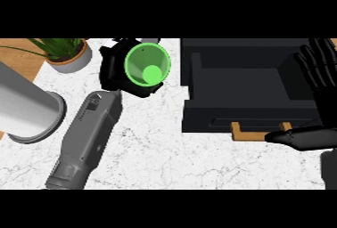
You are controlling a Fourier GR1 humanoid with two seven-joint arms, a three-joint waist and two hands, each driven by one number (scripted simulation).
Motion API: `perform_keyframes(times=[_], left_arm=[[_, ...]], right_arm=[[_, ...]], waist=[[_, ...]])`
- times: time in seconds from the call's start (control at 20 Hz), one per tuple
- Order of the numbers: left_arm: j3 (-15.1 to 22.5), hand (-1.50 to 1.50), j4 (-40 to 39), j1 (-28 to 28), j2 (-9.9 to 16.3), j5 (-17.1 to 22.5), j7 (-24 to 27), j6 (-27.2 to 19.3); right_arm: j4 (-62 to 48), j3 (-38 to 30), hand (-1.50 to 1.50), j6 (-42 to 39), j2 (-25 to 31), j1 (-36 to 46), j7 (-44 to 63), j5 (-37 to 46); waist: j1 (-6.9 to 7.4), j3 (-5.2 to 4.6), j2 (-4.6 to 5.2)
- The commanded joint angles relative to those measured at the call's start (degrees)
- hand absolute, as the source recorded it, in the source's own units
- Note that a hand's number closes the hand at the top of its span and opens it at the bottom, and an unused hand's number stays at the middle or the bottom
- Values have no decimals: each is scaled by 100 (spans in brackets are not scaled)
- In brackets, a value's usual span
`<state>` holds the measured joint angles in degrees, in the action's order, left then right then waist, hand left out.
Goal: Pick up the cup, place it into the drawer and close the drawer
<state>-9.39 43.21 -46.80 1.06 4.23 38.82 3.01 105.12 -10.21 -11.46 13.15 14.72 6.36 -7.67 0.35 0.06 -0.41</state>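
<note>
A: Gripping the green cup (147, 65)?
B: Yes, left hand (117, 67) curls round it, at the open black drawer's (244, 84) nine o'clock.
A: Right hand (321, 84)?
B: Fingers straight, at the drawer's three o'clock.

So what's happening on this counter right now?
A robot is putting a green cup away. Its left hand is curled round the cup, holding it over the marble counter just left of an open black drawer. The right hand is open at the drawer's right side. The cup is not yet in the drawer. A potted plant stands nearby.
</note>
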Motion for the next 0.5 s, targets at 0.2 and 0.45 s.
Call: perform_keyframes(times=[0.2,0.45], left_arm=[[976,150,502,-1072,-104,404,-1421,-1243],[1259,150,-404,-2395,-105,755,-2213,-2150]], right_arm=[[-84,80,-150,30,-115,-174,-423,248],[-219,145,-150,-31,-110,116,-225,97]], waist=[[-123,-3,35],[-308,0,72]])
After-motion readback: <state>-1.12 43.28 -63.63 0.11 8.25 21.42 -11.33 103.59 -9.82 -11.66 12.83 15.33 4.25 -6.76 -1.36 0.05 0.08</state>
